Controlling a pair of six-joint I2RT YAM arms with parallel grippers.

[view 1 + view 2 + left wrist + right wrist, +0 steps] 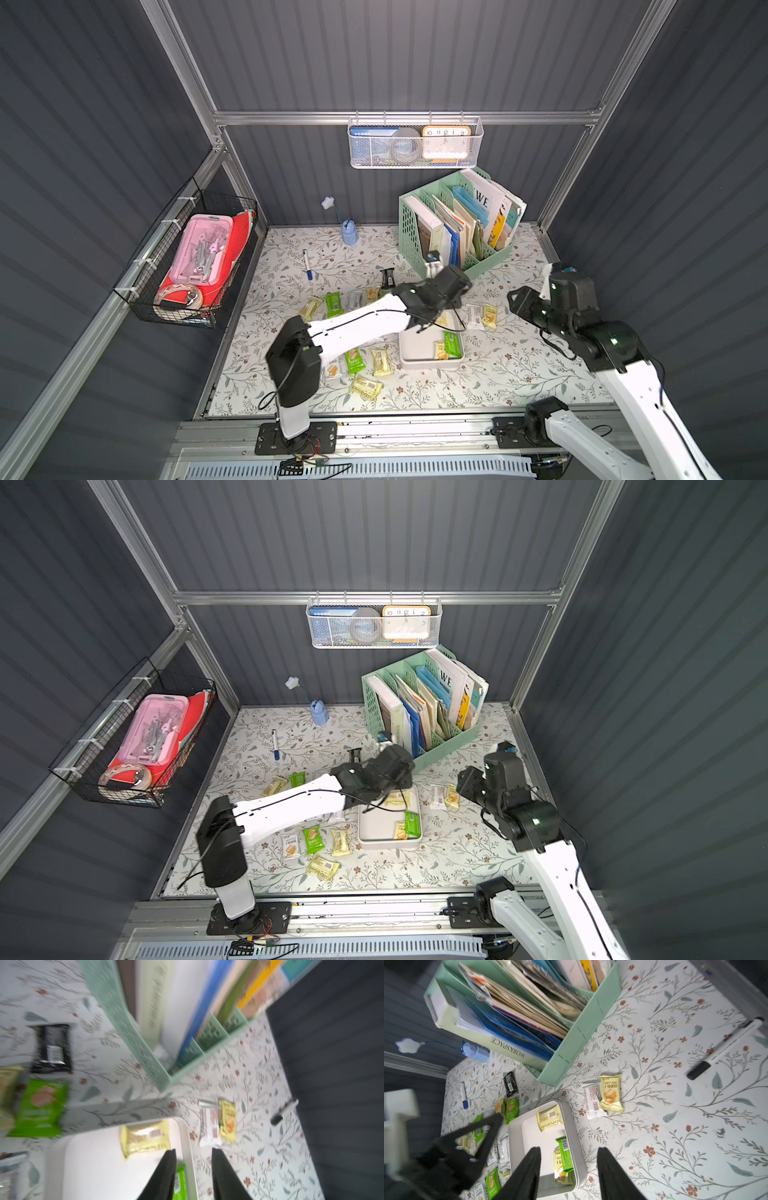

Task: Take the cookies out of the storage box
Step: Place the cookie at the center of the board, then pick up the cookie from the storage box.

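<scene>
Floral bench [528,374] with storage box [430,366] near its middle.
Left tool [193,1150] narrowly parted, empty, one finger over the box and one beyond its wall; right tool [569,1148] wider, empty, raised apart. Three cookies [549,1118] lie inside, more scattered around. File rack [457,232] stands close behind; two packets lie to the right, bare bench in front.

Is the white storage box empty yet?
Not empty: the storage box holds a pale yellow packet, a green packet and a second yellow packet under it.

A robot lab cell staged as a desk: aluminium frame [399,117], file organizer [409,232], floral tabletop [519,365].
</scene>
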